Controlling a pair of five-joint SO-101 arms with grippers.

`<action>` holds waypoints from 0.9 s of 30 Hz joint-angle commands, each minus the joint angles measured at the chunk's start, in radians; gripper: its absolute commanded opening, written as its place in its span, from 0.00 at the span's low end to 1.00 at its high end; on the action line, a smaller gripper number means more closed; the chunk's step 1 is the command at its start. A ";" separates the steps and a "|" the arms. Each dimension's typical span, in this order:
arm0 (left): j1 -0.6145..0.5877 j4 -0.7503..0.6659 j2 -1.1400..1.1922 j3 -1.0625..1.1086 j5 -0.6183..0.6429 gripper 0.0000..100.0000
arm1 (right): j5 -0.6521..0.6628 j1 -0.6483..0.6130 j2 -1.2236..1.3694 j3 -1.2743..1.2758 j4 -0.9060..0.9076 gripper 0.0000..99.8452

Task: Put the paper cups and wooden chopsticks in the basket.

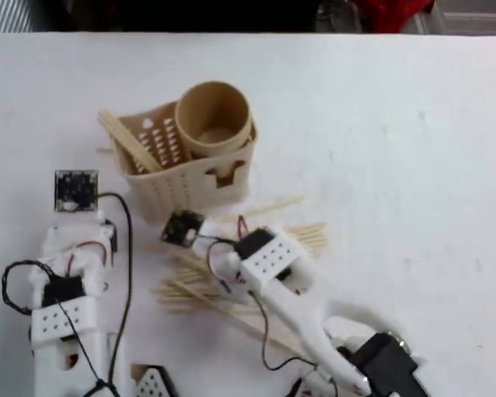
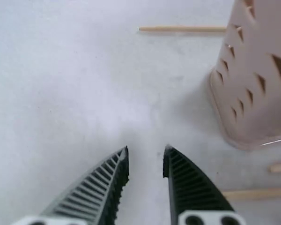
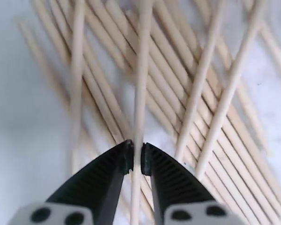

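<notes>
The beige perforated basket (image 1: 182, 178) stands on the white table with a paper cup (image 1: 213, 120) and a few wooden chopsticks (image 1: 126, 141) inside it. A loose pile of chopsticks (image 1: 190, 291) lies in front of the basket. The right arm (image 1: 269, 260) hangs over this pile. My right gripper (image 3: 136, 157) is shut on a single chopstick (image 3: 142, 89) above the others (image 3: 210, 122). My left gripper (image 2: 146, 154) is open over bare table, nothing between its fingers, with the basket's wall (image 2: 255, 75) close beside it.
One stray chopstick (image 2: 182, 29) lies on the table past the basket's corner, and two more (image 2: 257, 192) lie near the left gripper. The left arm (image 1: 66, 285) sits at the table's front left with its cables. The table's right side is bare.
</notes>
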 commanded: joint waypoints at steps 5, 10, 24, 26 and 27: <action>0.012 -0.020 0.005 -0.005 -0.012 0.14 | -0.002 0.016 -0.260 -0.038 0.122 0.02; 0.012 -0.020 0.005 -0.005 -0.012 0.14 | -0.002 0.013 -0.464 -0.046 0.306 0.02; 0.013 -0.023 0.005 -0.005 -0.012 0.14 | -0.147 0.015 -0.779 -0.493 0.343 0.02; 0.013 -0.023 0.005 -0.005 -0.012 0.14 | -0.209 0.015 -0.699 -0.620 0.274 0.02; 0.013 -0.023 0.005 -0.005 -0.012 0.14 | -0.244 0.013 -0.647 -0.677 0.228 0.02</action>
